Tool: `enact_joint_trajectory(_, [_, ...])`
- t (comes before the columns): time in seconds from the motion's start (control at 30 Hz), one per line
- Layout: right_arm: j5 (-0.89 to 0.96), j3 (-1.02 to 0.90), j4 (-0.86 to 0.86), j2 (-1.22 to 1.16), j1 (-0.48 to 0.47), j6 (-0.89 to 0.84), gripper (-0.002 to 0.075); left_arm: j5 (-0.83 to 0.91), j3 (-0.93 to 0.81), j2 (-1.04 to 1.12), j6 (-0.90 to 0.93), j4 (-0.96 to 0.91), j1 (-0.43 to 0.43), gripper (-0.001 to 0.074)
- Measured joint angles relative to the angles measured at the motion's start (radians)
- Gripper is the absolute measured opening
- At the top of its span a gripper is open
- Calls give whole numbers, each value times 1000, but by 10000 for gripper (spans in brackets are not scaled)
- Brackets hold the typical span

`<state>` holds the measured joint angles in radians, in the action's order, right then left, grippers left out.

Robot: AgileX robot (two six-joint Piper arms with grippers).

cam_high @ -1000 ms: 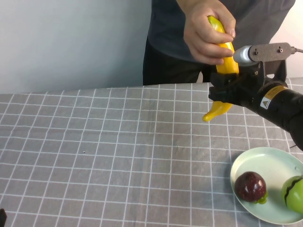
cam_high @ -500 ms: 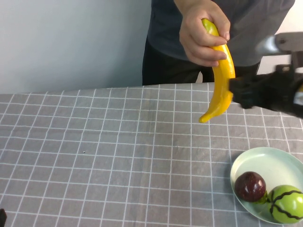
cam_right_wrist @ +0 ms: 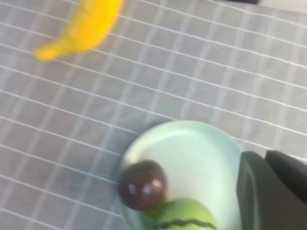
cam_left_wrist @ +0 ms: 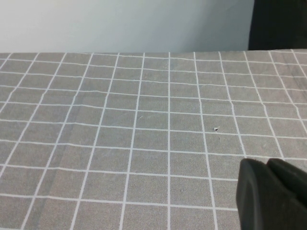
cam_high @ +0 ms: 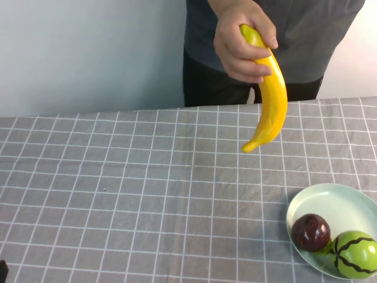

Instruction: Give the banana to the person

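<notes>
The person (cam_high: 306,35) in a dark grey T-shirt stands behind the table's far edge. Their hand (cam_high: 238,38) grips the top of the yellow banana (cam_high: 272,97), which hangs down above the cloth. The banana's tip also shows in the right wrist view (cam_right_wrist: 84,26). My right gripper (cam_right_wrist: 265,158) is out of the high view; its wrist view shows it shut and empty above the plate's edge, well away from the banana. My left gripper (cam_left_wrist: 266,165) is shut and empty, low over the cloth at the near left.
A pale green plate (cam_high: 339,206) at the near right holds a dark red round fruit (cam_high: 311,232) and a green striped fruit (cam_high: 356,254). The plate also shows in the right wrist view (cam_right_wrist: 192,148). A grey checked cloth (cam_high: 147,188) covers the table.
My right gripper let go of the banana and drew back to the right, out of the high view. The person now holds the banana alone and has shifted it slightly left.
</notes>
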<state>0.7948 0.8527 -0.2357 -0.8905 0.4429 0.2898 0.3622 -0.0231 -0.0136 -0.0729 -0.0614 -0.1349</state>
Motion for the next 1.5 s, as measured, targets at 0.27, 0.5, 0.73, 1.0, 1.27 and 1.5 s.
enact_joint_trajectory(0.27, [118,0,-54,32,0,18,-6,0,0,0,0,0,0,-4])
enact_joint_trajectory(0.5, [-14,-115,-91,120,-86,13,-6,0,0,0,0,0,0,-4])
enact_joint_trajectory(0.73, [-439,-582,-210,510,-362,-12,-6,0,0,0,0,0,0,-4])
enact_joint_trajectory(1.0, [-567,-875,-239,884,-520,144,-6,0,0,0,0,0,0,-4])
enact_joint_trajectory(1.27, [-563,-879,-190,899,-524,180,-6,1,0,0,0,0,0,-4])
enact_joint_trajectory(1.5, [-555,-879,-146,899,-524,149,-6,1,0,0,0,0,0,-4])
